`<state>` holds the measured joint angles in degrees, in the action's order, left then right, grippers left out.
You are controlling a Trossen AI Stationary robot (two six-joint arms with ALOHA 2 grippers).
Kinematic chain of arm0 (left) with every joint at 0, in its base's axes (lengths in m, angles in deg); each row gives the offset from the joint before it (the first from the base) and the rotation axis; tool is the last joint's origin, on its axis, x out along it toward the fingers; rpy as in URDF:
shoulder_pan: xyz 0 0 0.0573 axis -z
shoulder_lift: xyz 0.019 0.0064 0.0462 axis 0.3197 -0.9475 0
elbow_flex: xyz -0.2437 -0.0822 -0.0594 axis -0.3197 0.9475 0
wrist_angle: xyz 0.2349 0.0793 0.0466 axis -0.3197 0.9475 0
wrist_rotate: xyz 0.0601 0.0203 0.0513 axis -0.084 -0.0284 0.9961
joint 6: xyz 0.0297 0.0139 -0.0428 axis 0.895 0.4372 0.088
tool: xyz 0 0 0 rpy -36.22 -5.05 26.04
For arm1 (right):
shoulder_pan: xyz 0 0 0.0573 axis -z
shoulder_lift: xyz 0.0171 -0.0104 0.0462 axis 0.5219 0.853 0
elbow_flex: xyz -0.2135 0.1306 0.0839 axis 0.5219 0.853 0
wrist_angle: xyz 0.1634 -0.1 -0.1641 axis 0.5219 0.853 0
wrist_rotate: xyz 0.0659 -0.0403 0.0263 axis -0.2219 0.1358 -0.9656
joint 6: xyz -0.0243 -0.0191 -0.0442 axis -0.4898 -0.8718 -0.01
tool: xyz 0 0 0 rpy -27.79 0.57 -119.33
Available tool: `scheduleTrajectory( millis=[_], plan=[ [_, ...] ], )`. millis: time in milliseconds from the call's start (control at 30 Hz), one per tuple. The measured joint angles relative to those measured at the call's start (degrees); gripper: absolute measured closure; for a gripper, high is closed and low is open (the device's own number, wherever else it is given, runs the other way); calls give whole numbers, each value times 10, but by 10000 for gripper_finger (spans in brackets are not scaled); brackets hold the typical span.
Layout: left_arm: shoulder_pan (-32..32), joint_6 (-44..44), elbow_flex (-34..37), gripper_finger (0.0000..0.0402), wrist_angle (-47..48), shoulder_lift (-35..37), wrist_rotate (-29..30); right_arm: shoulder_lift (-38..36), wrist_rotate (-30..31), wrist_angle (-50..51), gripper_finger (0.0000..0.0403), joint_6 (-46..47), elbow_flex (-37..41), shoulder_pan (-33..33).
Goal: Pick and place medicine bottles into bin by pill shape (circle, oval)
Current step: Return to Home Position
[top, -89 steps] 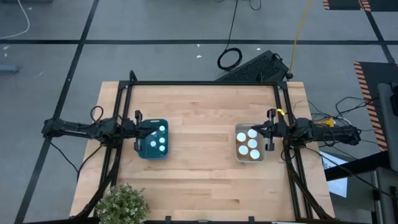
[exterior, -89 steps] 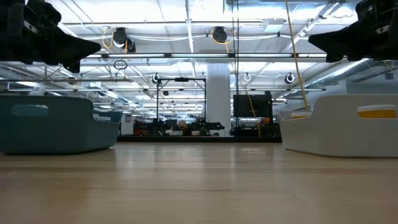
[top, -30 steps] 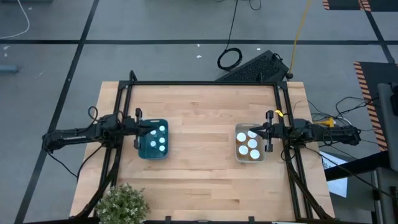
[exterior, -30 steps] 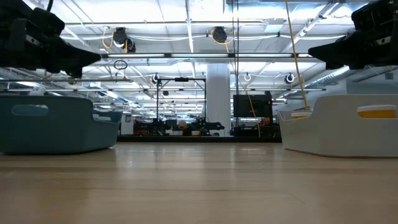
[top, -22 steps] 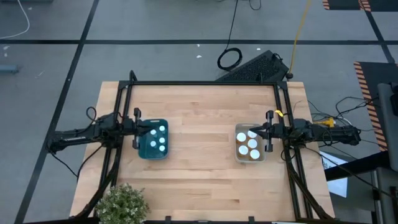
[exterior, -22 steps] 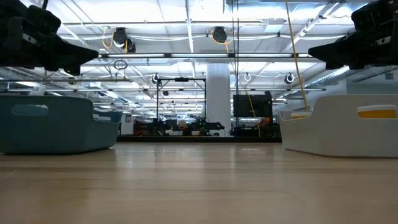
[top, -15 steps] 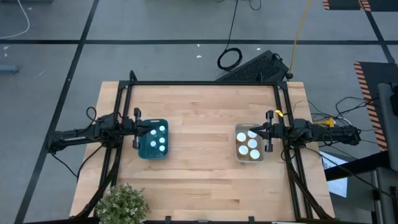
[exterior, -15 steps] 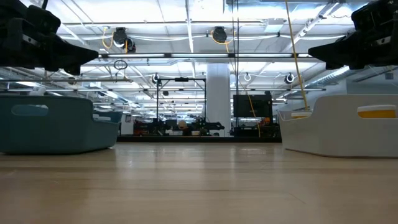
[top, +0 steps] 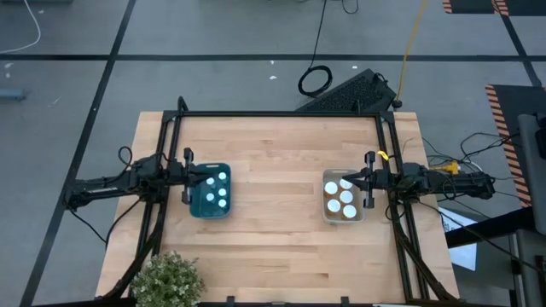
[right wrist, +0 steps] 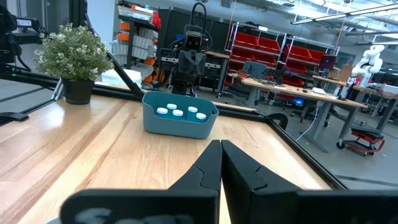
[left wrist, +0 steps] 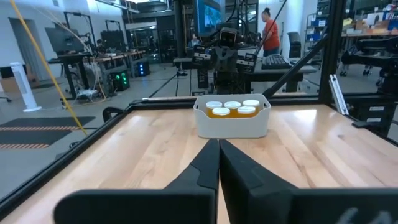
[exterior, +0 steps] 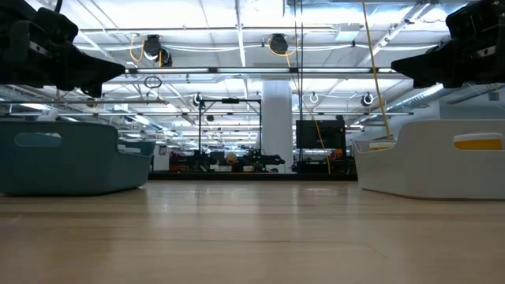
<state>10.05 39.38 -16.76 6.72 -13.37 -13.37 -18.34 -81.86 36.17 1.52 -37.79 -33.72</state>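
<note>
the left gripper (left wrist: 218,163) is seen pinched closed with nothing in it, fingertips pressed together, parked over the outer edge of the blue bin (top: 208,191) on the left side of the table (top: 273,213). the right gripper (right wrist: 221,163) is clenched the same way and empty too, parked at the outer edge of the white bin (top: 343,198) on the right side. in the low view both are seen hanging up above the bin rims, the left gripper (exterior: 95,69) over the blue bin (exterior: 71,156) and the right gripper (exterior: 418,63) over the white bin (exterior: 434,158).

all the medicine bottles that can be seen are already sitting in bins. five small white caps (top: 215,189) are counted in the blue bin, and they can also be made out from the right wrist view (right wrist: 179,112). the wider white-capped bottles with amber bodies (top: 341,198) are packed in the white bin, about five as well, and from the left wrist view (left wrist: 231,108) their caps and orange-brown sides are seen poking above the rim.

the two bins are set well apart with bare wood between them. a potted plant (top: 166,280) is set at the front left corner of the table. a person in a red top (left wrist: 271,32) is seen in the room behind the table.
</note>
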Motion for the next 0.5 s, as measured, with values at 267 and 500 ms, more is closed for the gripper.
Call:
scheduleTrajectory(
  millis=[267, 500],
  plan=[
    [0, 0, 0, 366, 0, 0, 0, 0, 0, 0, 403, 0, 0, 0],
    [0, 0, 0, 366, 0, 0, 0, 0, 0, 0, 403, 0, 0, 0]
  ],
)
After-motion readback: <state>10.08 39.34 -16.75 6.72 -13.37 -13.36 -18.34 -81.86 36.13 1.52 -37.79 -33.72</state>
